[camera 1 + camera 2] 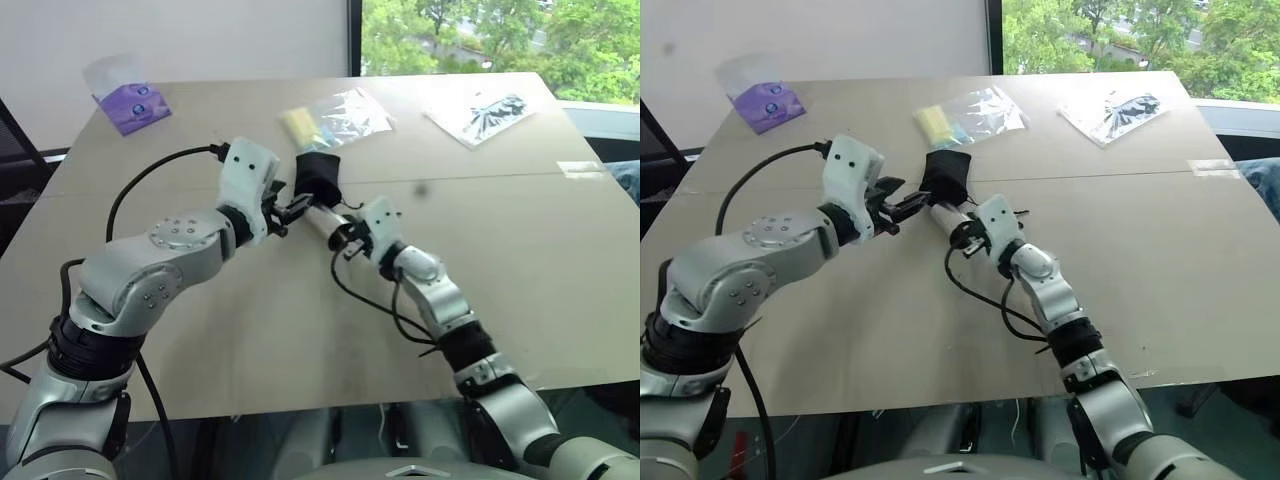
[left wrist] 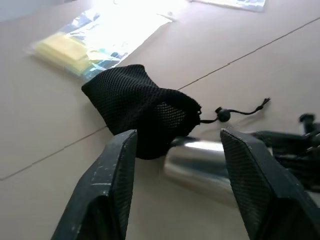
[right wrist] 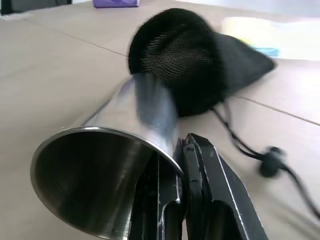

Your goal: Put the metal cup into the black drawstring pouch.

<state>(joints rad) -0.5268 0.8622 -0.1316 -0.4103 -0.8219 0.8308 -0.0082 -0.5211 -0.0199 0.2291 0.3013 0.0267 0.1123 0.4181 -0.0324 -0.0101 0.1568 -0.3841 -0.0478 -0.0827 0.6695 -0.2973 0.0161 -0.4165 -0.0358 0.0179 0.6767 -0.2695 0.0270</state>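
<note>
Beyond our two hands on the tabletop (image 1: 560, 260) we see a clear bag with a yellow pad (image 1: 300, 125), a second clear bag with black contents (image 1: 480, 112) and a purple packet (image 1: 132, 105), all well apart from the work. Our right hand (image 3: 181, 150) is clamped on the rim of the metal cup (image 3: 107, 170), whose long axis runs straight ahead of that hand, open end toward the wrist, far end just at the mouth of the black drawstring pouch (image 2: 142, 107). Our left hand (image 2: 177, 170) has its fingers apart, just beside the pouch and holding nothing.
</note>
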